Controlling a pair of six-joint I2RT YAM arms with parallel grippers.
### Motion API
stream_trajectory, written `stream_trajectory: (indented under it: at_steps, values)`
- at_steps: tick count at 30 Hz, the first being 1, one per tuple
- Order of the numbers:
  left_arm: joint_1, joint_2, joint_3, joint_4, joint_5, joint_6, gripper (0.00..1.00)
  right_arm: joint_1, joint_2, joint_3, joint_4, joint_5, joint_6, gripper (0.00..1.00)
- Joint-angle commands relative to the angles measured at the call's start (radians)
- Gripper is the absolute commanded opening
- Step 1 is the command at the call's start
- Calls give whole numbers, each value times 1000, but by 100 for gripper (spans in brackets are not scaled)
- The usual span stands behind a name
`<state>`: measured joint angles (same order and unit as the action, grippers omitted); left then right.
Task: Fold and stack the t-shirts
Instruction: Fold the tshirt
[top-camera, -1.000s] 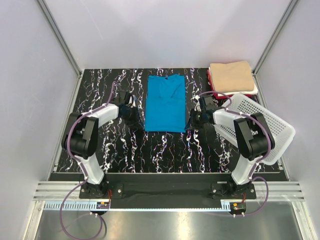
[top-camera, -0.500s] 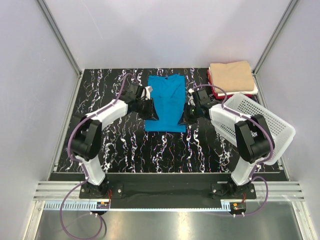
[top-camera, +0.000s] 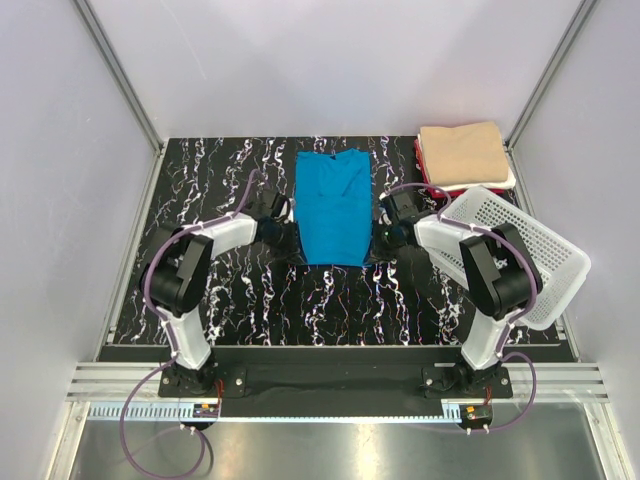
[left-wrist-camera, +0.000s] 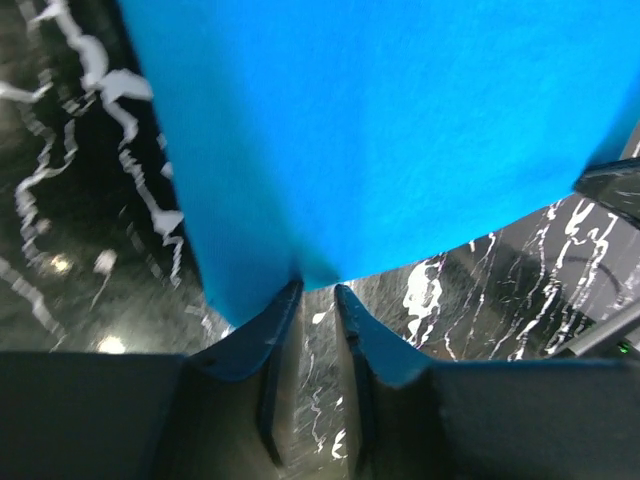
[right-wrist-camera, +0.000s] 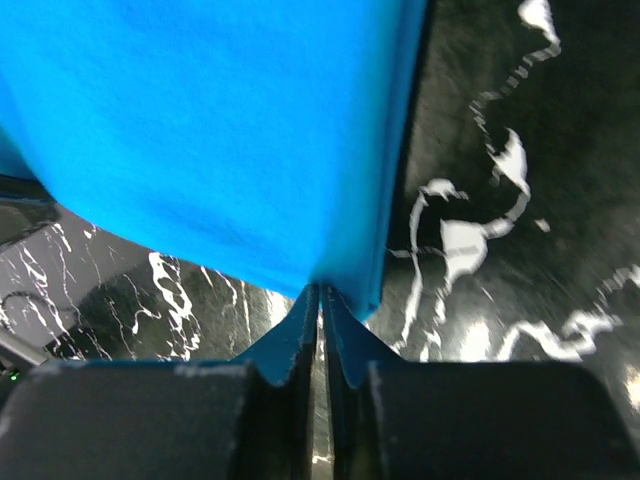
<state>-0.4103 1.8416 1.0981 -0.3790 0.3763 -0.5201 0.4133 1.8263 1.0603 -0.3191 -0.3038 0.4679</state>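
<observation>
The turquoise-blue t-shirt (top-camera: 332, 205) lies on the black marbled table (top-camera: 220, 300), folded into a long strip. My left gripper (top-camera: 288, 238) is at its near left corner. In the left wrist view the left gripper (left-wrist-camera: 315, 288) has its jaws almost together, touching the hem corner of the blue shirt (left-wrist-camera: 380, 130). My right gripper (top-camera: 377, 238) is at the near right corner. In the right wrist view the right gripper (right-wrist-camera: 320, 290) is shut on the shirt's edge (right-wrist-camera: 220, 130). A folded tan t-shirt (top-camera: 462, 152) tops a stack at the back right, with white (top-camera: 506, 182) and red (top-camera: 424, 168) edges under it.
A white perforated basket (top-camera: 530, 250) lies tilted at the right edge of the table, against my right arm. Metal frame posts stand at the back corners. Grey walls close in the left, right and back.
Both grippers went up along the blue shirt's sides half a second ago, then came back down to its near corners and now touch them. The shirt looks slightly narrower.
</observation>
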Motion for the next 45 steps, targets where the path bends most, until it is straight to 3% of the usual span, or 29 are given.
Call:
stream_trajectory:
  at_steps: [1,4,11,16,25,32,37,41,42,45]
  values:
    - [5,-93,15,-27,-92,28,29,4,-90,-17,-28,65,-9,13]
    - [18,-152,29,-61,-76,37,30,2,-146,-28,-46,69,27,27]
    - [122,-188,-49,-35,-1,26,35,1,-202,-88,-49,132,129,44]
    - [150,-183,-138,73,104,-17,40,1,-164,-94,-26,77,185,47]
    - [151,-111,-172,134,102,-41,42,1,-124,-132,61,100,256,47]
    - [150,-87,-181,149,81,-55,42,-1,-104,-152,92,149,258,43]
    - [150,-87,-185,161,64,-58,42,1,-84,-157,118,146,256,33]
    - [150,-81,-190,166,67,-64,41,-1,-81,-168,127,153,256,21]
    - [150,-81,-196,173,69,-64,41,1,-81,-172,129,154,255,12]
    - [145,-81,-204,184,75,-70,41,1,-79,-175,138,155,252,0]
